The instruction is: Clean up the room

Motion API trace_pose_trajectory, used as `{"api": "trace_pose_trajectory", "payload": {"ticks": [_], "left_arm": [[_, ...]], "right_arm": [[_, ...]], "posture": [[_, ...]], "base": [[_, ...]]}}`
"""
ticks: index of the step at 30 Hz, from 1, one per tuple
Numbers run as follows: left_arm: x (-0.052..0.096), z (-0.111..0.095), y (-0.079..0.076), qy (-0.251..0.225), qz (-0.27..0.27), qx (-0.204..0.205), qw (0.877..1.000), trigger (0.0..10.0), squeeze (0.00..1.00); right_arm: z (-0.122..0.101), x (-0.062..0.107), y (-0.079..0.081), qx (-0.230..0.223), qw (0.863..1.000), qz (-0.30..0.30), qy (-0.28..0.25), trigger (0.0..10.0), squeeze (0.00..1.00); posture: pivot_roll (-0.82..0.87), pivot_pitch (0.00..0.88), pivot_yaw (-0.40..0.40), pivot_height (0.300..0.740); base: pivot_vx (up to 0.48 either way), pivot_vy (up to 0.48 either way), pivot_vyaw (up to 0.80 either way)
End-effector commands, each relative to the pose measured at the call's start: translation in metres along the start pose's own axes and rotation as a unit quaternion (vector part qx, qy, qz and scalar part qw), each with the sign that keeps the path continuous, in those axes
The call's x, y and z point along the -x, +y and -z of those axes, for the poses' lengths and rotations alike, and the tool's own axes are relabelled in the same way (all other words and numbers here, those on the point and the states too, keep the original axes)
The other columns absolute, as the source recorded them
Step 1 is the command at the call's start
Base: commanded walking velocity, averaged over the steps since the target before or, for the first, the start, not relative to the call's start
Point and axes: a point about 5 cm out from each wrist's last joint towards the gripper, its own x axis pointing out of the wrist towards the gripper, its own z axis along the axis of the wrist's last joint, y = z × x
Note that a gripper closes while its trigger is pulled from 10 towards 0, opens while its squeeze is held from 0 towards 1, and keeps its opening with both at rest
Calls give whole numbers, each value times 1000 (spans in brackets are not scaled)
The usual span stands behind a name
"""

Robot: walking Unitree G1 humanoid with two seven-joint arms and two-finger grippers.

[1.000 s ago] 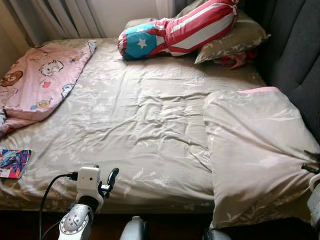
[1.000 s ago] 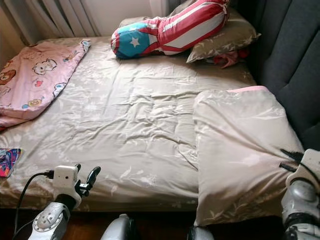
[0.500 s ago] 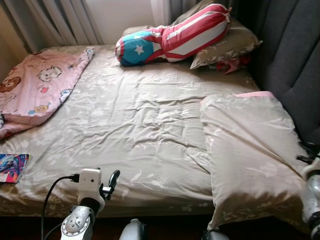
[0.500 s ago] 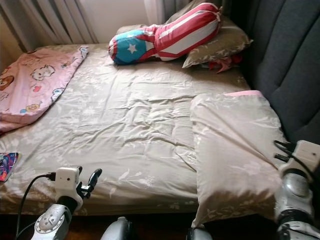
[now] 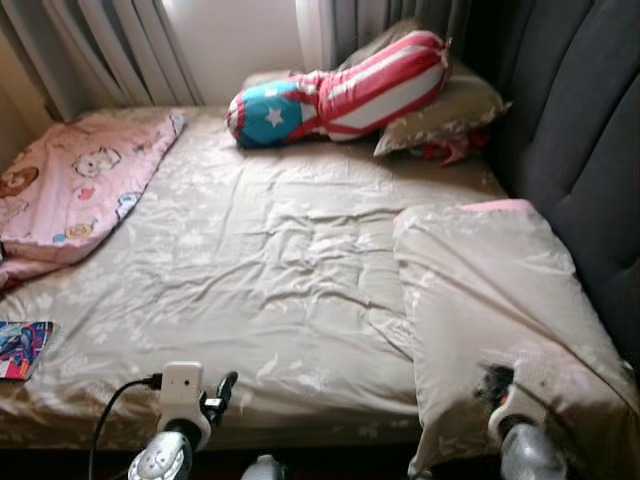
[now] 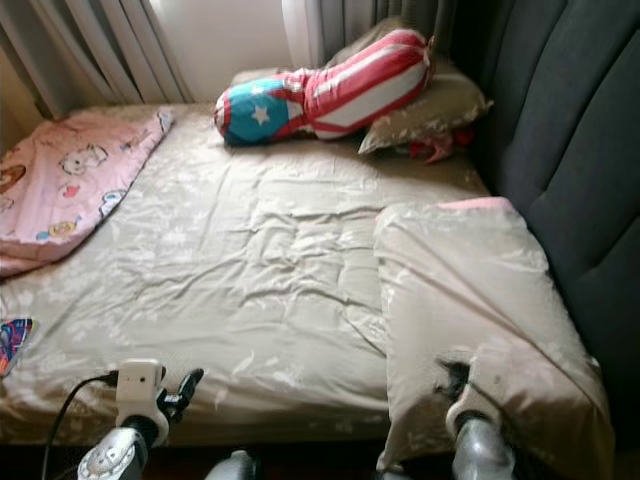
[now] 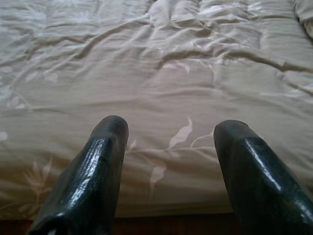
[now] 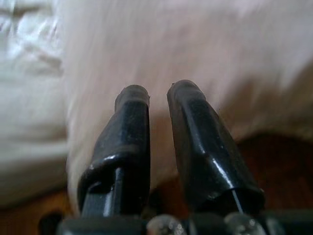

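Note:
A bed with a rumpled beige floral cover (image 5: 270, 260) lies before me. On its right side a beige blanket (image 5: 490, 290) rests flat beside the dark headboard. My right gripper (image 5: 490, 383) is at this blanket's near edge, blurred; in the right wrist view its fingers (image 8: 134, 98) stand almost together with nothing between them, in front of the pale fabric. My left gripper (image 5: 222, 388) hovers at the bed's near edge, open, its fingers (image 7: 107, 142) spread over the cover. A pink cartoon blanket (image 5: 70, 180) lies bunched at the far left.
A stars-and-stripes cushion (image 5: 340, 90) leans on a beige pillow (image 5: 440, 105) at the far end, with a red item (image 5: 445, 150) beside it. A colourful book (image 5: 20, 345) lies at the bed's left edge. The grey padded headboard (image 5: 580, 130) walls the right side; curtains (image 5: 90, 50) hang behind.
The view has shifted, so the bed sits lower in the picture. My right arm has moved left, from the beige blanket's right edge to its near edge. The left arm has held still.

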Motion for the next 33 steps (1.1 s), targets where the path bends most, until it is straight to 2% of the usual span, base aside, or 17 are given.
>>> {"api": "trace_pose_trajectory", "payload": {"ticks": [1,3,5,8,16,18,20,27,33], "left_arm": [[-1,4,4,10,-9,3,1000,10000,0],[-4,8,5,25,-12,5,1000,10000,0],[-4,20,5,59,-12,-3,998,10000,0],[-1,31,7,92,-16,-8,996,10000,0],[0,44,8,145,-25,-11,989,10000,0],[3,53,7,171,-37,-8,984,10000,0],[7,60,6,192,-32,-21,981,10000,0],[14,70,5,209,-33,-24,977,10000,0],[10,68,-2,210,-19,-31,977,10000,0]], "right_arm": [[3,0,4,4,1000,-6,11,10000,0],[11,2,8,6,1000,-12,25,10000,0],[22,5,13,21,998,-19,51,10000,0],[26,6,13,23,998,-15,62,10000,0],[32,7,19,29,996,-27,80,10000,0],[39,9,24,47,993,-42,97,10000,0],[46,12,25,35,993,-35,108,10000,0],[60,19,23,47,990,-33,130,10000,0],[62,20,15,57,989,-24,137,10000,0]], "posture": [[17,20,25,740],[19,12,24,740],[20,0,28,740],[18,0,27,740],[19,0,29,740],[23,0,31,740],[9,0,32,740],[0,0,28,740],[6,0,7,740]], "base": [[0,0,0],[0,0,0],[0,0,0],[0,0,0],[0,0,0],[0,0,0],[0,0,0],[0,0,0],[0,0,0]]}}
